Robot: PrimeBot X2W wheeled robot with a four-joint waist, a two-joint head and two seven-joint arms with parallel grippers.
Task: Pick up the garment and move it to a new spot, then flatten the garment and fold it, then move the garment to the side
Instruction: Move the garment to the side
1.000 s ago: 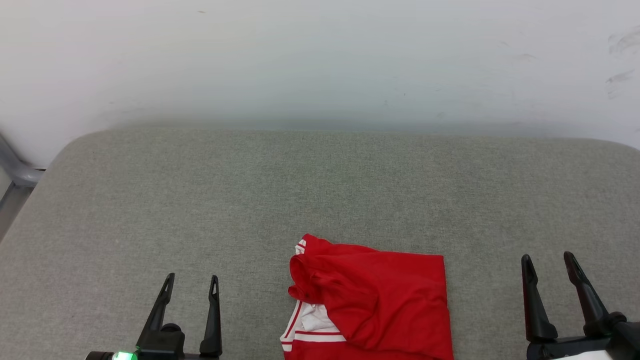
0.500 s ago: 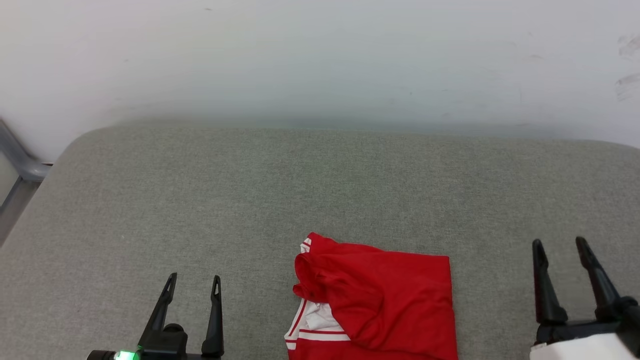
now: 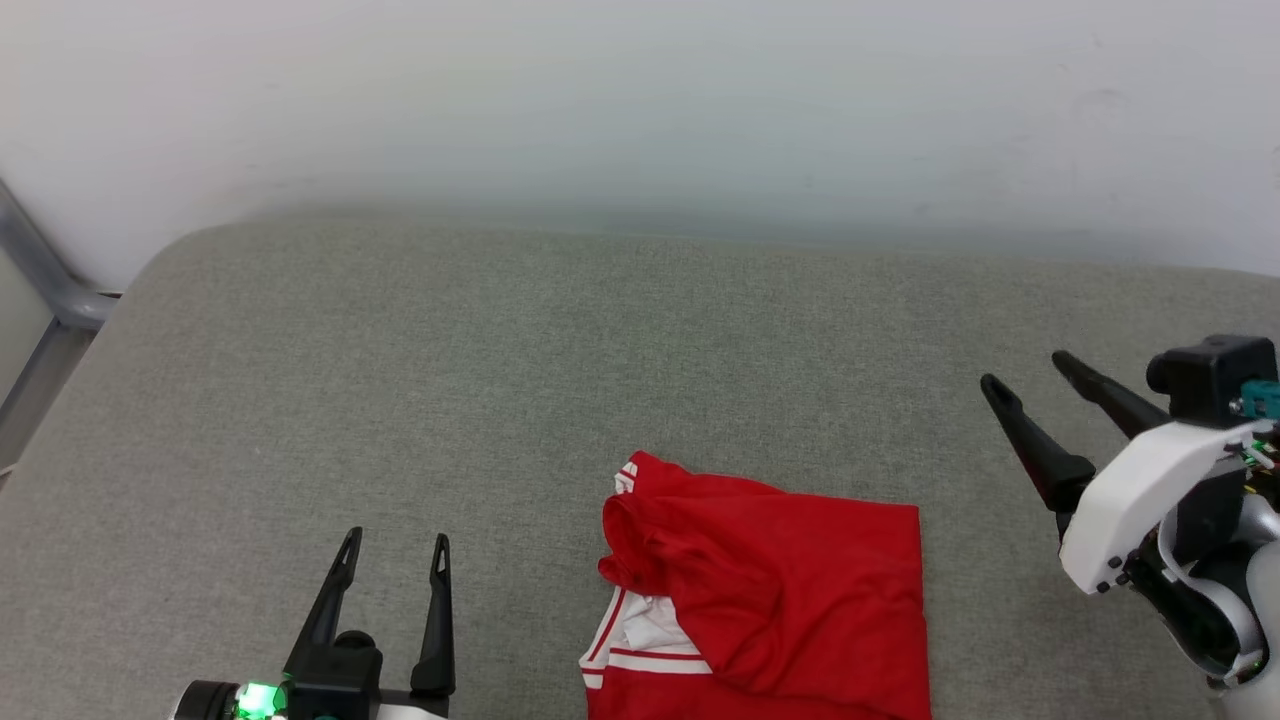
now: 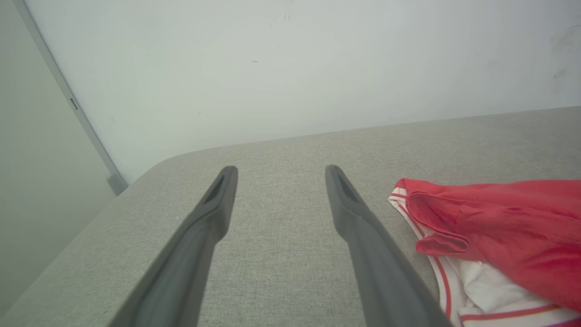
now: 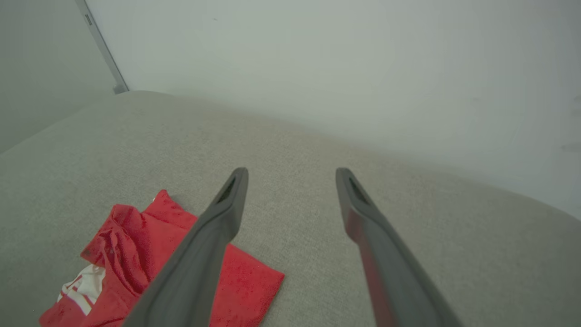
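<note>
Lifted and swung inward since a second ago, right gripper (image 3: 1025, 370), fingers wide apart, empty, left gripper (image 3: 396, 537) low, equally spread, empty, red garment (image 3: 790, 600) folded on grey cushion (image 3: 500, 350) between them, touching neither.

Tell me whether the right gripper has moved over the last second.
Yes. Against the garment, the right gripper has shifted forward and leftward, fingers now tilted left.

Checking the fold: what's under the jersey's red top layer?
White fabric with red-striped trim shows at the left edge of the folded red jersey garment, lying on the grey fabric cushion. Anything else underneath is covered.
</note>
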